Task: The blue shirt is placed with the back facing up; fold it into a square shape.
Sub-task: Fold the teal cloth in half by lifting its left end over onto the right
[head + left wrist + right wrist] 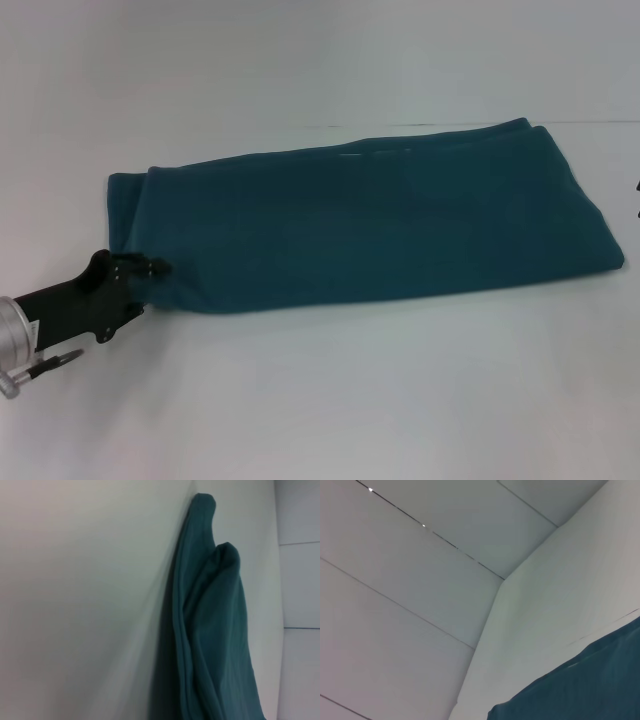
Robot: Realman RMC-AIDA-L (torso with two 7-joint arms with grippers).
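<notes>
At the near left corner of the folded cloth, the left gripper (157,268) sits low over the white table (330,400), its black fingers still partly open and closing on the corner of the blue shirt (370,225). The black wrist body and silver arm link run back from there toward the lower left edge of the head view.

The blue shirt lies flat on the table as a long folded band, running from that corner on the left up and across to the right side, its plain surface facing up. A doubled edge shows along the far side.

In the left wrist view the shirt (210,645) appears as stacked folds with two rounded ends against the pale surface.

The right wrist view catches one edge of the shirt (590,685) against white wall panels; the right gripper itself does not show in any view.
</notes>
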